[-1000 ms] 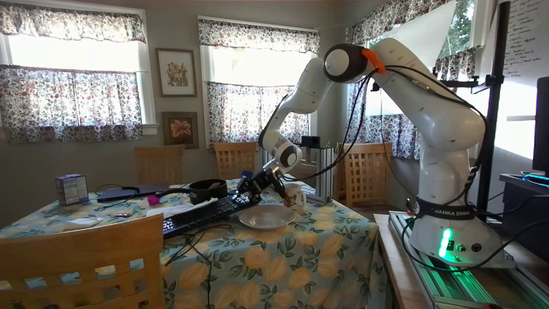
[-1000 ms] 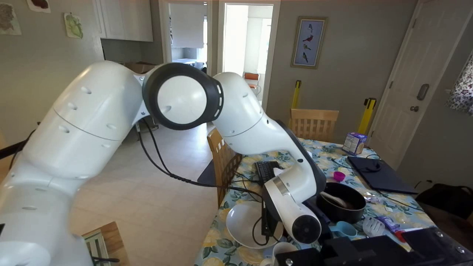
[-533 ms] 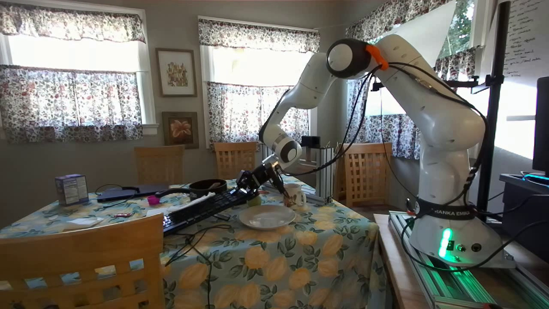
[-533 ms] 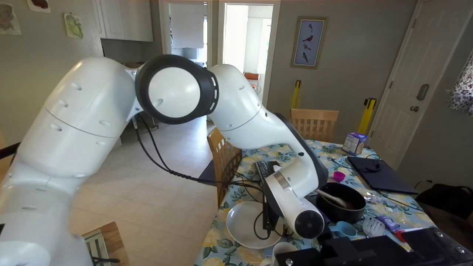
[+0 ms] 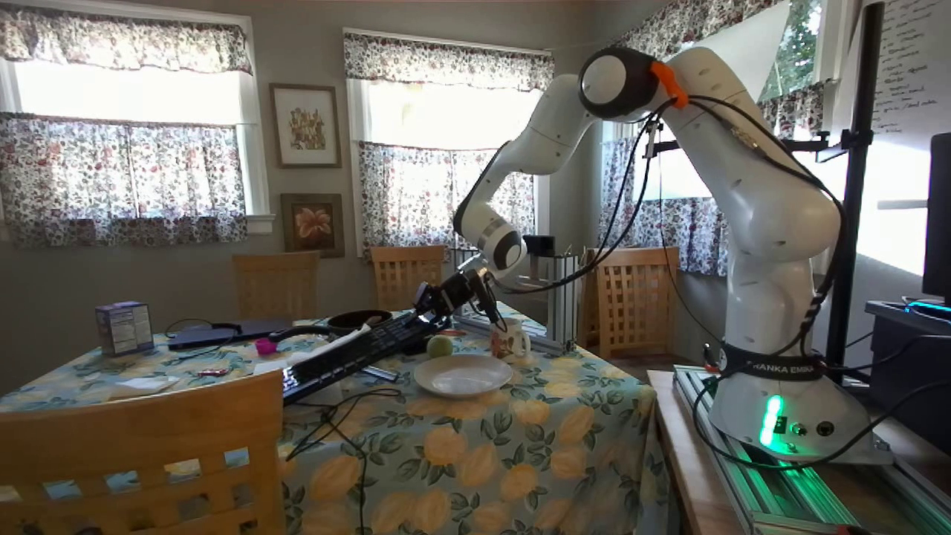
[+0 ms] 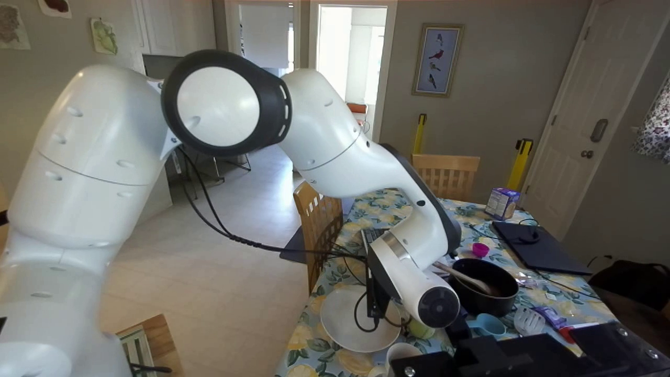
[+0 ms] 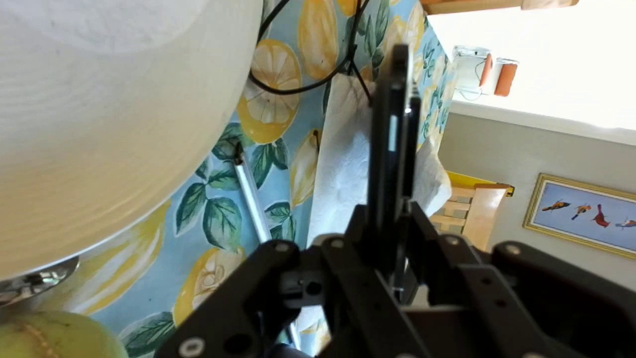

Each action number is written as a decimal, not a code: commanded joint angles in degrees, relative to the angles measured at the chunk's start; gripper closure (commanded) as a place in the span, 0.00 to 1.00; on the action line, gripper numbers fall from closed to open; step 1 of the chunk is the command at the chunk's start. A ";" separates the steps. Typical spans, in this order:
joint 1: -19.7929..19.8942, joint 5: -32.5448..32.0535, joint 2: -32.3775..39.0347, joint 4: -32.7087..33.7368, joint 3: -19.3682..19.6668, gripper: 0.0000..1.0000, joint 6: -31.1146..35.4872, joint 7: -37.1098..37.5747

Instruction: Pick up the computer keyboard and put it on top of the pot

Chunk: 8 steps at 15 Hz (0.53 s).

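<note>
Wrist view: gripping keyboard [image 7: 388, 144] in claw [image 7: 386, 223], higher than a second ago, likely starting the lift onto pot [image 6: 482, 305].

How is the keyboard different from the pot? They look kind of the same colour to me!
The keyboard is long and thin, while the pot is round and hollow. The keyboard is held in the pincer, but nothing grips the pot, which stands on the table. The keyboard slants, with its gripped end up in the air; the pot sits upright. You're right about the colour: both are black.
</note>
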<state>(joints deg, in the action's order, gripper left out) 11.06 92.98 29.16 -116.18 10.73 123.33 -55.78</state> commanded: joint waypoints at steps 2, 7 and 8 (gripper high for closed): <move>0.06 -2.68 -4.89 -3.71 0.19 0.95 -2.75 2.43; -1.18 -5.73 -8.32 -5.75 0.20 0.95 -1.64 7.60; -1.05 -6.66 -9.28 -6.14 0.17 0.95 -2.49 9.01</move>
<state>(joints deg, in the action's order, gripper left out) 10.41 89.53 24.58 -119.40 10.68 122.03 -51.55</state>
